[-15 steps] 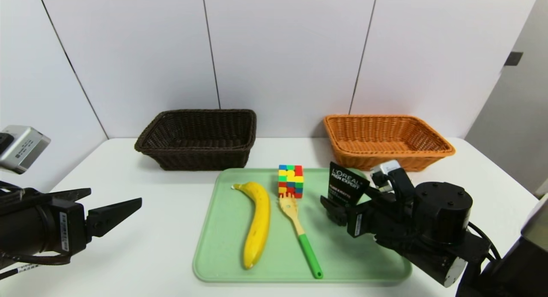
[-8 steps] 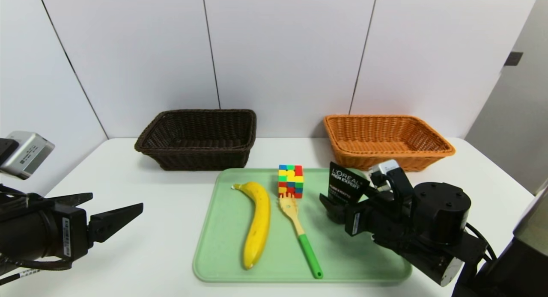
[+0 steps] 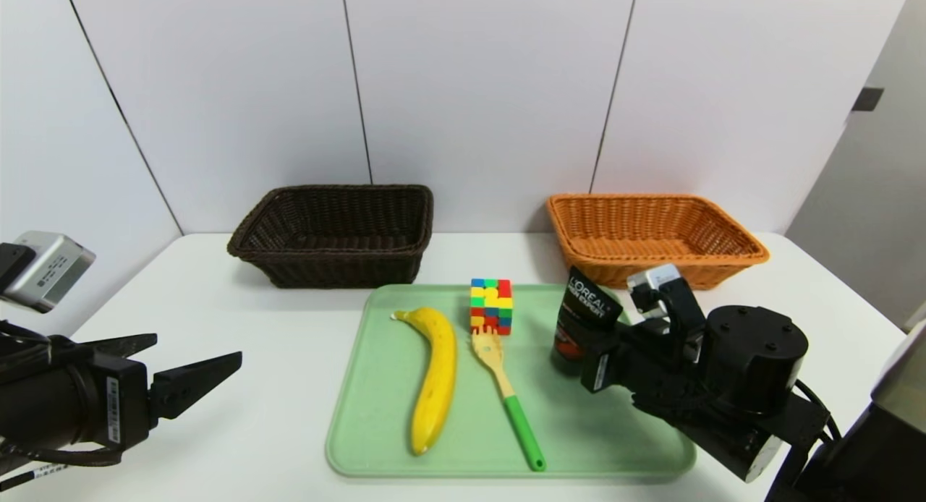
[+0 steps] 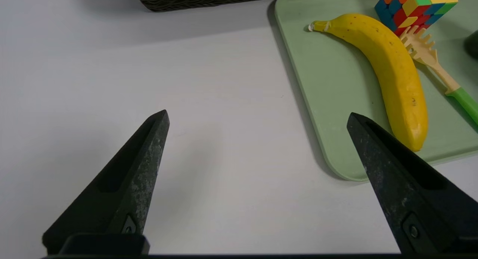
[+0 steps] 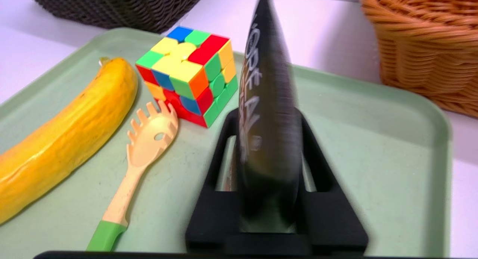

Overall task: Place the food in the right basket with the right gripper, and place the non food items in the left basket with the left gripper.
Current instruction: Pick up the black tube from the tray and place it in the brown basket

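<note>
Right now the right gripper (image 5: 267, 147) is clamped on the black tube (image 3: 582, 321), which stands upright on the green tray (image 3: 622, 444) in front of the orange basket (image 3: 651, 234), the arm reaching in nearly level from the right. Beside the tube lie the cube (image 3: 491, 306), fork (image 3: 506, 393) and banana (image 3: 434, 379). Off the tray's left side, well short of the dark basket (image 3: 336, 231), the left gripper (image 4: 257, 117) hovers over the table (image 3: 253, 386), fingers spread wide and holding nothing.

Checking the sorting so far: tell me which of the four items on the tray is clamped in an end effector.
The black L'Oreal tube, pinched upright by the right end effector. The banana, puzzle cube and fork lie untouched.
</note>
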{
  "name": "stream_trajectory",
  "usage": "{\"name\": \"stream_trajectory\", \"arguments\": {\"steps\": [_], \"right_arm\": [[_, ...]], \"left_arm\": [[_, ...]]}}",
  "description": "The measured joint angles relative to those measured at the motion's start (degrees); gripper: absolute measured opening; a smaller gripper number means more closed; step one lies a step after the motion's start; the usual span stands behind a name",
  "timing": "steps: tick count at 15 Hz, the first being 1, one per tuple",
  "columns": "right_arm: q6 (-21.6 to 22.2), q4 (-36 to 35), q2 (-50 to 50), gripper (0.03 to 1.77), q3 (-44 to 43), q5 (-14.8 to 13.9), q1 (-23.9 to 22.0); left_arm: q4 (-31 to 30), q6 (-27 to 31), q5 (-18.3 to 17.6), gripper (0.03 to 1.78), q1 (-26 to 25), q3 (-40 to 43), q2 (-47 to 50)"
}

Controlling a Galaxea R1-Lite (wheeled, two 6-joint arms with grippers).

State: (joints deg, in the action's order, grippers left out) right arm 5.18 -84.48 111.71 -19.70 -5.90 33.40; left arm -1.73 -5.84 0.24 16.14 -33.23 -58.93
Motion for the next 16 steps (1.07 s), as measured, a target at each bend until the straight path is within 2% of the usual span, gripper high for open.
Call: {"name": "stream_trajectory", "arguments": {"steps": [3,8,12,16], "right_arm": [[-0.12,0.44,-1.22,0.32,-1.29,-1.95,0.39],[-0.2,2.82,-2.78,0.32,-4.77,-2.39,1.07],[1.05,14.97,-6.38,0.32,-18.83,-3.83,1.85],[5.92,31.15,-9.07,0.32,-36.72,-3.8,5.05]], "left_arm": [[0.0,-0.5,0.0,1.69,0.0,0.71,0.11],[0.16,-0.88,0.0,1.69,0.01,1.04,0.33],[0.46,-0.66,0.0,1.69,0.01,2.3,1.38],[0.63,-0.11,0.0,1.69,0.06,3.41,1.99]]}}
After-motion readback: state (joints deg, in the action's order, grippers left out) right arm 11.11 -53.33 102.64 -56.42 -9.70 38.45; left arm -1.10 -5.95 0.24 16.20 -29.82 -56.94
